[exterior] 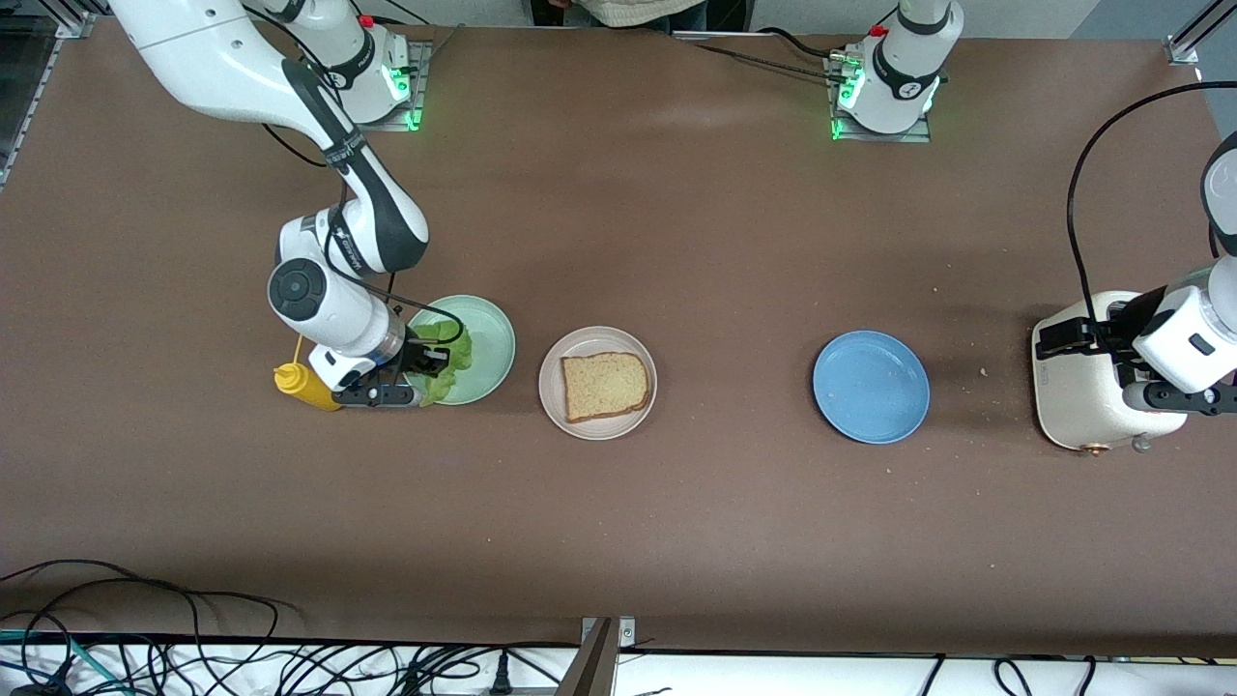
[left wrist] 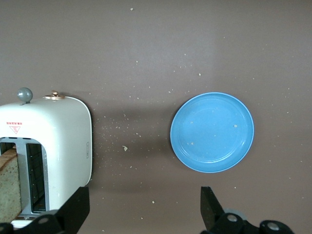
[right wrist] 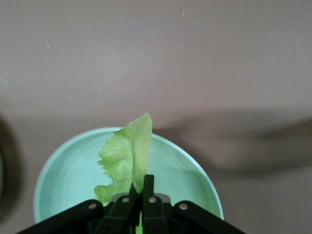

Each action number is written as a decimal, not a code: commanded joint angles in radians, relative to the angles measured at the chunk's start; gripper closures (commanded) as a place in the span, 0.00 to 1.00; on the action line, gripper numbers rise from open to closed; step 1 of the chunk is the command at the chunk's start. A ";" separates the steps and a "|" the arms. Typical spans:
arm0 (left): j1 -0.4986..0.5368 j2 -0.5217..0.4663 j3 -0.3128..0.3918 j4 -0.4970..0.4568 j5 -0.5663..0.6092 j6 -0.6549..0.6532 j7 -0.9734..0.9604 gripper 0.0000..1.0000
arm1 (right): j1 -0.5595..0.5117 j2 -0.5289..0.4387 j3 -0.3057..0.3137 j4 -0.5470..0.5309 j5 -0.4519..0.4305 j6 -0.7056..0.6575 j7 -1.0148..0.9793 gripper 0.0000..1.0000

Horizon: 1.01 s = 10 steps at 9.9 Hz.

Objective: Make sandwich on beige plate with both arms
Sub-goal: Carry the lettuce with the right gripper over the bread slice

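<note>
Right gripper (right wrist: 141, 197) fingers pinch lettuce (right wrist: 126, 156) (mustard bottle (exterior: 305, 385) beside); left gripper (left wrist: 141, 214) fingers wide.

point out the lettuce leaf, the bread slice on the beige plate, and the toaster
lettuce leaf (right wrist: 127, 155), right wrist view, middle of the leaf
bread slice (exterior: 603, 385), front view, centre of its face
toaster (left wrist: 63, 141), left wrist view, white top casing

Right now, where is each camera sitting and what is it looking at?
Front view: high across the table, facing both arms; bread slice on the beige plate.
Left wrist view: above the toaster and blue plate; open left gripper shows.
Right wrist view: over the mint-green plate; right gripper pinching the lettuce.
All those things show in the front view too.
</note>
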 commanded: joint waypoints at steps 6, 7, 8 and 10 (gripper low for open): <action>-0.002 0.007 -0.005 0.020 0.034 -0.014 -0.012 0.00 | 0.150 0.122 0.011 0.369 0.007 -0.157 0.412 1.00; -0.002 0.007 -0.005 0.020 0.034 -0.014 -0.012 0.00 | 0.164 0.154 0.012 0.416 0.007 -0.168 0.462 1.00; -0.002 0.007 -0.005 0.020 0.034 -0.014 -0.012 0.00 | 0.182 0.183 0.012 0.461 0.010 -0.170 0.502 1.00; -0.002 0.007 -0.005 0.020 0.034 -0.014 -0.012 0.00 | 0.214 0.240 0.012 0.535 0.010 -0.187 0.601 1.00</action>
